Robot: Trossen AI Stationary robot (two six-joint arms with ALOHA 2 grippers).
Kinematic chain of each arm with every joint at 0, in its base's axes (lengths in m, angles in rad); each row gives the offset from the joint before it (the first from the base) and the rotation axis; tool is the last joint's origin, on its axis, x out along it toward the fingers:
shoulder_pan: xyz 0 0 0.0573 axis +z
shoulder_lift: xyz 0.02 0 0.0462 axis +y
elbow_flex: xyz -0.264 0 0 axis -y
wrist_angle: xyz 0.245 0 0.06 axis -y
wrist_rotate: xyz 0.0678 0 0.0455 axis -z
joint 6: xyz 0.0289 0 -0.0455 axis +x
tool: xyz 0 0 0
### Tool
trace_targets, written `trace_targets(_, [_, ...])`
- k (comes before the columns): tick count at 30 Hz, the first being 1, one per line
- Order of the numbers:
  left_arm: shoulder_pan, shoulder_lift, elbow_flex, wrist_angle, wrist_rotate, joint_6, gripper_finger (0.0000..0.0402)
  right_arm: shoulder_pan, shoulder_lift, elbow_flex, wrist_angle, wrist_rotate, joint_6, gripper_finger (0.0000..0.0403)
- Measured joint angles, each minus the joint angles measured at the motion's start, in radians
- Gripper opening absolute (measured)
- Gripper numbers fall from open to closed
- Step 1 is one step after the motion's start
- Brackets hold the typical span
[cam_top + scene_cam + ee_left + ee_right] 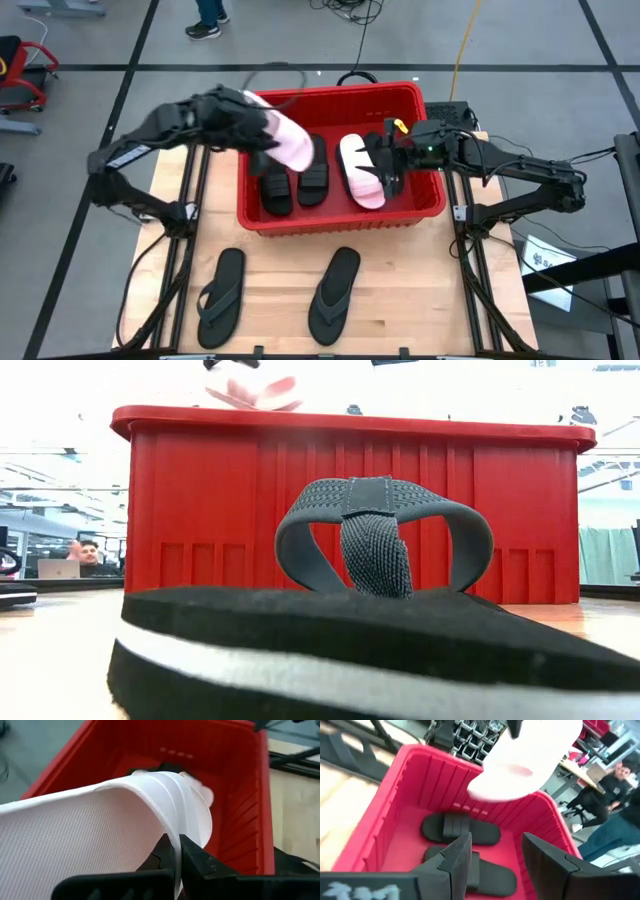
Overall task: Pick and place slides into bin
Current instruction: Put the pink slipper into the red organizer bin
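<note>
The red bin (340, 215) stands at the table's middle and far part. In it lie several black wide-strap slides (295, 185) and one pale pink-white slide (358, 172). My left gripper (176, 851) is shut on the second pale slide (288, 140), above the bin's left part; this slide also shows in the right wrist view (520, 765) and above the rim in the low view (255, 390). My right gripper (496, 862) is open and empty over the bin's right part, beside the pale slide lying there. Two black thong flip-flops (222, 295) (335, 292) lie flat on the table near its front edge. My left gripper pinches the pale slide between its two fingers at an edge of the curved, finely textured white surface (170, 827). The fingers come slanting from the table's left. The slide is lifted clear, above the bin's rim, tilted, reaching out past the fingers over the bin's inside.
The bin's walls (340, 510) stand high around the slides. One flip-flop (370, 560) lies right before the low camera. Bare wood shows on the table's left and right of the flip-flops. People sit in the room beyond (85, 555) (615, 775).
</note>
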Motion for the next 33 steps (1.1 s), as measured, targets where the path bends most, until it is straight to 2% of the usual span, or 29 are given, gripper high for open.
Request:
trace_targets(8, [-0.095,0.088,0.0,0.192,0.0,0.159,0.0,0.0,0.018,0.0,0.041,0.0,0.147,0.0167])
trace_targets(17, [-0.168,0.149,0.0,0.262,-0.055,0.256,0.0,0.0,0.044,0.0,0.065,0.003,0.226,0.0167])
trace_targets(24, [-0.176,0.157,0.0,0.259,-0.027,0.229,0.0,0.0,0.044,0.0,0.063,-0.001,0.055,0.0167])
trace_targets(33, [-0.154,0.159,0.0,0.256,0.04,0.066,0.0,0.05,0.061,0.0,0.113,0.0,-0.176,0.0167])
